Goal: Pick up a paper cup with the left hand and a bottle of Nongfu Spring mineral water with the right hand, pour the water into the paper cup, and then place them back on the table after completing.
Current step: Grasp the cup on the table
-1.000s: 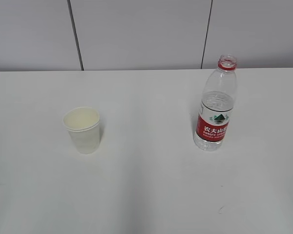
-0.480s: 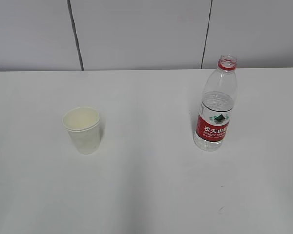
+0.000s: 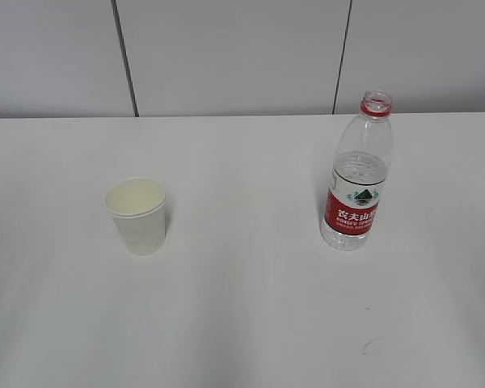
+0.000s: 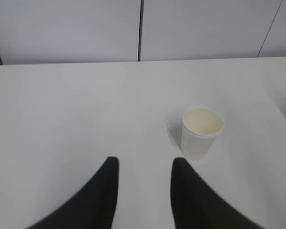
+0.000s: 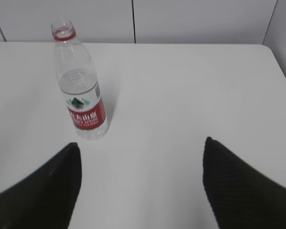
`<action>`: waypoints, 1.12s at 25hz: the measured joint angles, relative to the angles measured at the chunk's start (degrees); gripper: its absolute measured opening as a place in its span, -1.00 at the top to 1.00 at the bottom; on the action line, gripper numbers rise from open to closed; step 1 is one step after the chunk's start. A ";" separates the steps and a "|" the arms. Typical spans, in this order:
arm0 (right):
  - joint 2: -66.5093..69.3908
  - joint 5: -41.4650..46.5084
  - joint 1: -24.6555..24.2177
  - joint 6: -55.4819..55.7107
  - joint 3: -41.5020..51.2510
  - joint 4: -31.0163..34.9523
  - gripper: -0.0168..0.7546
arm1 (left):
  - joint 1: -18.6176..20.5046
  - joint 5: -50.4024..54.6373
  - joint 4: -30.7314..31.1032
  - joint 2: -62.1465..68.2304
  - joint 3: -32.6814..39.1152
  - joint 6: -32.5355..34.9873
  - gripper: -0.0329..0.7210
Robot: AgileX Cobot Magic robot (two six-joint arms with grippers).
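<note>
A white paper cup [image 3: 137,215] stands upright on the white table [image 3: 242,307], left of middle; it also shows in the left wrist view [image 4: 200,132]. An uncapped Nongfu Spring bottle [image 3: 356,176] with a red label stands upright at the right, partly filled with clear water; it shows in the right wrist view [image 5: 81,95] too. My left gripper [image 4: 144,164] is open and empty, short of the cup, which lies ahead to its right. My right gripper [image 5: 141,145] is wide open and empty, with the bottle ahead to its left. Neither arm shows in the exterior view.
A grey panelled wall [image 3: 226,56] runs behind the table's far edge. The table's right edge [image 5: 276,62] shows in the right wrist view. A small dark mark [image 3: 367,347] lies on the tabletop near the front right.
</note>
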 joint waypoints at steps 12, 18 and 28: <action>22.56 -40.25 0.00 0.00 3.80 -0.11 -0.56 | -0.50 -36.36 -4.24 23.26 6.13 6.44 0.28; 28.33 -53.09 0.00 0.00 10.49 -0.11 -0.57 | -6.56 -52.23 -5.17 31.73 14.74 6.44 0.28; 31.18 -59.54 0.00 0.00 13.28 -0.19 -0.56 | -16.36 -71.82 -6.21 42.46 23.89 6.44 0.28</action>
